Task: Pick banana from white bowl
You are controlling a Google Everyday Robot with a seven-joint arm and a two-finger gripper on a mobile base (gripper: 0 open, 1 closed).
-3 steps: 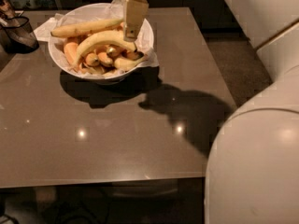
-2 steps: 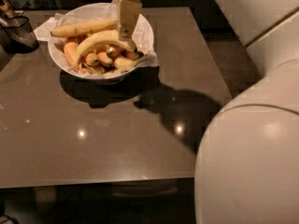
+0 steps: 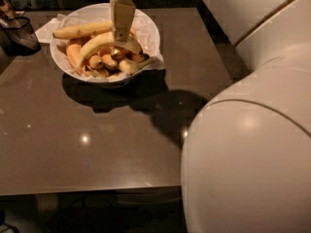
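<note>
The white bowl (image 3: 150,30), lined with crumpled white paper, stands at the far left-middle of the brown table (image 3: 97,149). The curved pale-yellow banana (image 3: 97,43) arches across the top of the pile in it. A straighter long banana (image 3: 80,30) lies behind it, and several small orange-yellow bananas (image 3: 102,62) lie beneath. My gripper (image 3: 120,32) hangs down from the top edge over the bowl, its tip at the middle of the curved banana's arch, still several centimetres above it.
A dark mesh container (image 3: 19,33) stands at the table's far left edge. My white arm body (image 3: 252,154) fills the right side of the view and hides the table's right part. The table's front edge runs along the bottom.
The gripper has shifted left and lower, from the bowl's right side to above the middle of the curved banana. The arm body has swung left and covers more of the view.
</note>
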